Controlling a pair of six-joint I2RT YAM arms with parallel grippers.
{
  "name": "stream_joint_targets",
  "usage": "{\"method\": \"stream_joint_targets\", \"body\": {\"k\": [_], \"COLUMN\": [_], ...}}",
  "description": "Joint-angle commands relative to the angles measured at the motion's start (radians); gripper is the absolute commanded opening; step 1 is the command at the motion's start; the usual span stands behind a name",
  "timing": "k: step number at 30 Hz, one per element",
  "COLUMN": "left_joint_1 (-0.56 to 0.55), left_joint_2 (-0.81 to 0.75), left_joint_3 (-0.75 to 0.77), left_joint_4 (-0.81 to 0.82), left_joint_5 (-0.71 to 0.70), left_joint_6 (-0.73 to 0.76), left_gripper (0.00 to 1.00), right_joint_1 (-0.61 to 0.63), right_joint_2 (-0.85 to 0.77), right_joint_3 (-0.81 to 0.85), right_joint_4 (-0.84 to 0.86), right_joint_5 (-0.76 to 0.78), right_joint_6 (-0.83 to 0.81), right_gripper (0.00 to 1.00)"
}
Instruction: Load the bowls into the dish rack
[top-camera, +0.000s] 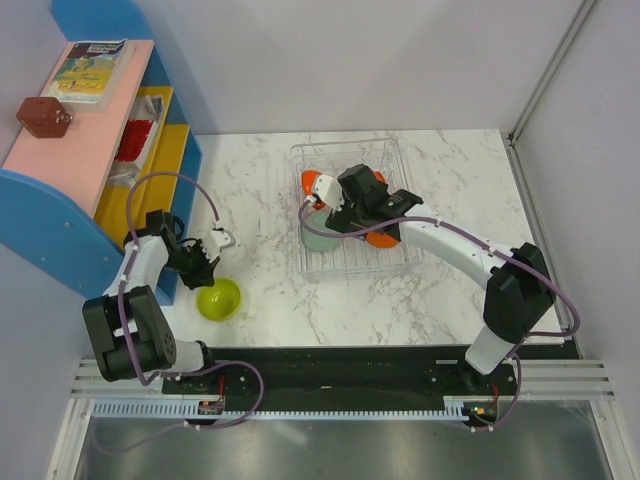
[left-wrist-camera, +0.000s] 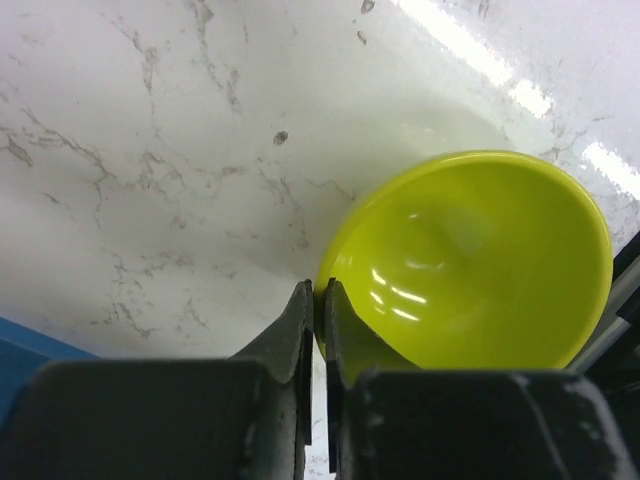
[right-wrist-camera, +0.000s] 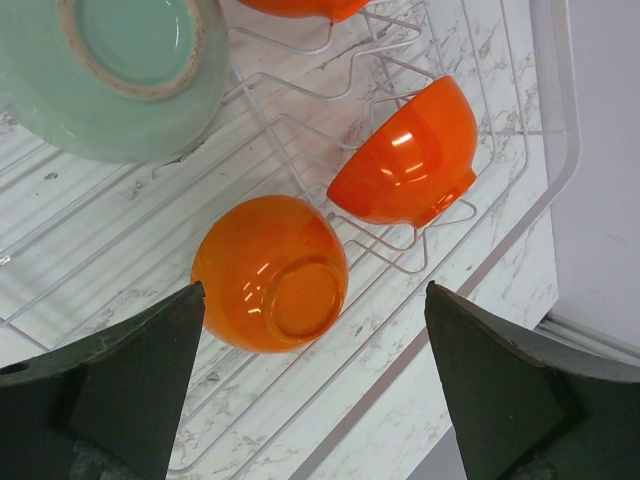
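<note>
A lime-yellow bowl (top-camera: 219, 299) sits upright on the marble table at the front left. My left gripper (top-camera: 204, 272) is shut on its near rim; in the left wrist view the jaws (left-wrist-camera: 320, 300) pinch the rim of the bowl (left-wrist-camera: 470, 260). The clear dish rack (top-camera: 345, 147) holds a pale grey-green bowl (top-camera: 320, 237) and red-orange bowls (top-camera: 312, 182). My right gripper (top-camera: 328, 203) hangs open and empty above the rack. In the right wrist view it (right-wrist-camera: 315, 300) is over an upside-down orange bowl (right-wrist-camera: 270, 285), with another orange bowl (right-wrist-camera: 405, 165) and the grey-green bowl (right-wrist-camera: 110, 70) beyond.
A blue-pink-yellow shelf unit (top-camera: 90, 150) stands at the far left, close beside my left arm, with a book (top-camera: 90, 68) and a brown object (top-camera: 43, 115) on top. Grey walls close the back and right sides.
</note>
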Motion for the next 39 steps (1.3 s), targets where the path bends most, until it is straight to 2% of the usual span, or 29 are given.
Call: {"method": "stream_joint_targets", "body": {"k": [1, 6, 10, 14, 20, 24, 26, 30, 33, 34, 39], "left_joint_1": [0.004, 0.004, -0.002, -0.02, -0.134, -0.203, -0.247, -0.332, -0.376, -0.384, -0.42], "left_joint_2": [0.007, -0.007, -0.005, -0.017, -0.021, 0.001, 0.015, 0.058, 0.093, 0.102, 0.124], "left_joint_3": [0.027, 0.101, 0.233, 0.353, 0.485, 0.493, 0.488, 0.494, 0.51, 0.511, 0.525], "left_joint_4": [0.005, -0.024, -0.123, -0.167, -0.125, 0.107, 0.23, 0.335, 0.385, 0.401, 0.465], "left_joint_5": [0.054, 0.172, 0.415, 0.6, 0.778, 0.752, 0.694, 0.591, 0.549, 0.53, 0.506], "left_joint_6": [-0.011, -0.037, -0.068, -0.129, -0.245, -0.443, -0.535, -0.615, -0.654, -0.663, -0.712], "left_gripper": [0.02, 0.02, 0.02, 0.02, 0.02, 0.02, 0.02, 0.02, 0.02, 0.02, 0.02], "right_joint_1": [-0.029, -0.058, -0.075, -0.08, -0.09, -0.122, -0.15, -0.211, -0.3, -0.316, -0.368], "right_joint_2": [-0.023, 0.051, 0.117, 0.147, 0.089, 0.023, -0.021, -0.082, -0.118, -0.118, -0.081], "right_joint_3": [-0.025, -0.053, -0.047, -0.039, 0.007, 0.082, 0.093, 0.123, 0.131, 0.137, 0.136], "right_joint_4": [0.016, 0.074, 0.093, 0.105, 0.069, 0.012, 0.004, 0.001, 0.018, 0.024, 0.11], "right_joint_5": [-0.044, -0.003, 0.037, 0.071, 0.028, -0.18, -0.265, -0.483, -0.731, -0.868, -1.216], "right_joint_6": [0.021, 0.035, 0.052, 0.063, 0.124, 0.228, 0.294, 0.422, 0.556, 0.589, 0.866], "right_gripper": [0.98, 0.98, 0.98, 0.98, 0.98, 0.98, 0.98, 0.98, 0.98, 0.98, 0.98]}}
